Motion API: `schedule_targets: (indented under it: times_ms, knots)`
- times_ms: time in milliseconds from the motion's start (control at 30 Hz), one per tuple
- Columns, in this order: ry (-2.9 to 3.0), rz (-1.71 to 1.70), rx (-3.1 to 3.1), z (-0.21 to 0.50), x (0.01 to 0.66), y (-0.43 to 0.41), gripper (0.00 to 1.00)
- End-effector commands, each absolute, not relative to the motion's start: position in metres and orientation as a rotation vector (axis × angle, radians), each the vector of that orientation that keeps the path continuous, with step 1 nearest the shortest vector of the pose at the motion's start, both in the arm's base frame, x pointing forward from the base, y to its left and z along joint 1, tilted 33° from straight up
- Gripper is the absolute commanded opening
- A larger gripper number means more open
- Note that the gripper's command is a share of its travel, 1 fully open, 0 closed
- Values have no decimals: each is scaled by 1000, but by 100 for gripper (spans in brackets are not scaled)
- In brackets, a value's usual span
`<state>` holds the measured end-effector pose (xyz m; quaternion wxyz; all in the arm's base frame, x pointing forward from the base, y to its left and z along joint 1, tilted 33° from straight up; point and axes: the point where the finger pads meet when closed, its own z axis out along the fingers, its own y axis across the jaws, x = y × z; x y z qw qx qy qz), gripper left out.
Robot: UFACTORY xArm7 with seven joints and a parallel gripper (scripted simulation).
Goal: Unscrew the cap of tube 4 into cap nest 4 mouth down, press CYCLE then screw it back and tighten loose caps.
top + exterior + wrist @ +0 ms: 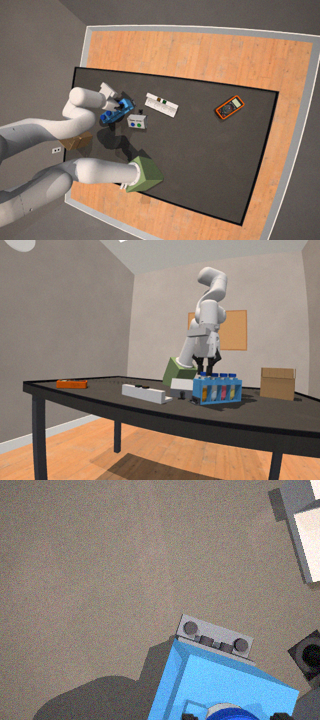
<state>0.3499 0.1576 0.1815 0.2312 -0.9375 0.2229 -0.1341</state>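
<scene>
The blue decapping station (pixel 117 109) holds a row of tubes with blue caps, also seen in the exterior view (pixel 217 391). My gripper (pixel 206 370) stands upright over the end of the row nearest the key housing. It is shut on the cap of tube 4 (pixel 203 373), which sits on its tube. In the wrist view that cap (pixel 227 712) shows at the bottom edge between the fingertips. The white cap tray (pixel 161 104) lies beyond with empty nests and both lamps dark. The key housing (pixel 137 121) carries the blue CYCLE key (pixel 132 124) and the green READY key (pixel 139 125), both unlit.
An orange multimeter (pixel 230 106) lies far off at the table's other end. A cardboard box (pixel 76 140) stands at the table edge near the station. The arm's green base block (pixel 144 174) sits at the near edge. A small black fixture (pixel 310 655) stands beside the station.
</scene>
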Motion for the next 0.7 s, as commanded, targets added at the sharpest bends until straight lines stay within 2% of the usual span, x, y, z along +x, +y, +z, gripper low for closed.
schedule_targets:
  times_ms: [0,167,533,567,667]
  knots:
    - [242,-451,-2626,182,351,157,0]
    - [22,-505,-2656,182,351,157,0]
    - [22,-505,-2656,182,351,157,0]
    - [22,-505,-2656,182,351,157,46]
    - [22,-505,-2656,183,351,157,46]
